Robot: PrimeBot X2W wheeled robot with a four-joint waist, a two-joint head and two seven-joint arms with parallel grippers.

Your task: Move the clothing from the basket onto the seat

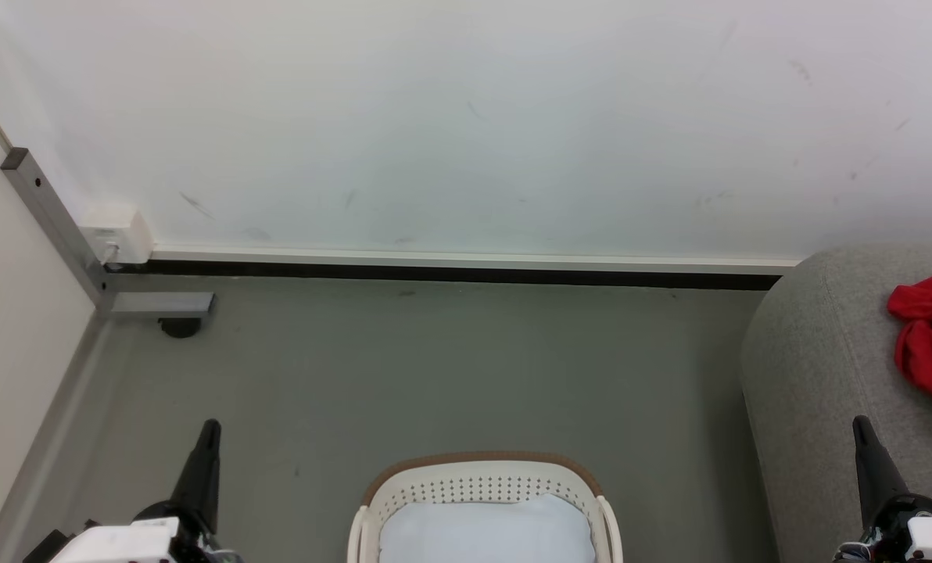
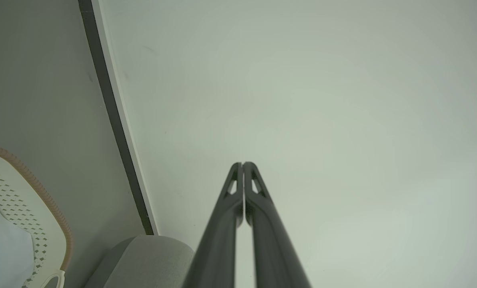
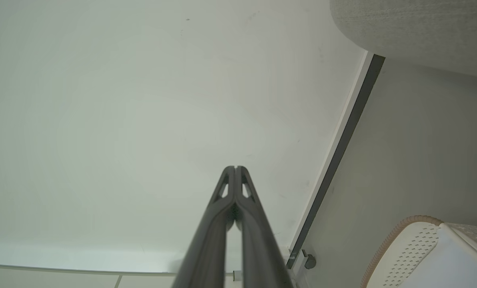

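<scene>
From the head camera, my left gripper (image 1: 209, 435) rises at the lower left and my right gripper (image 1: 862, 430) at the lower right, each showing as one dark tapered spike. Between them, nearer my body, sits the basket (image 1: 482, 458), an oval of cream perforated plastic with a brown rim. Inside it I see a plain pale pad (image 1: 485, 532), smooth and puffy. The seat (image 1: 818, 352) stands just beside the right gripper, grey, woven and round-cornered. The clothing (image 1: 931, 336) lies crumpled on it, beyond and outboard of that gripper's tip, bright red and soft. Bare grey floor (image 1: 435, 367) runs ahead of both tools to a dark skirting strip (image 1: 466, 274) and a scuffed white wall (image 1: 466, 117). Ahead and outboard of the left gripper stand a grey metal post (image 1: 48, 211) and a small white box (image 1: 114, 232).

In the left wrist view, the left gripper (image 2: 243, 165) is clenched on nothing, its tips meeting against the blank wall. The basket (image 2: 42, 196) curves at the frame's left, and a rounded corner of the seat (image 2: 150, 260) lies just beside the fingers (image 2: 222, 240).

In the right wrist view, the right gripper (image 3: 235, 168) is likewise pressed closed and empty. The seat (image 3: 414, 32) fills the frame's upper right, and the basket (image 3: 414, 240) with its pad (image 3: 446, 264) sits at the lower right, both well clear of the tips.
</scene>
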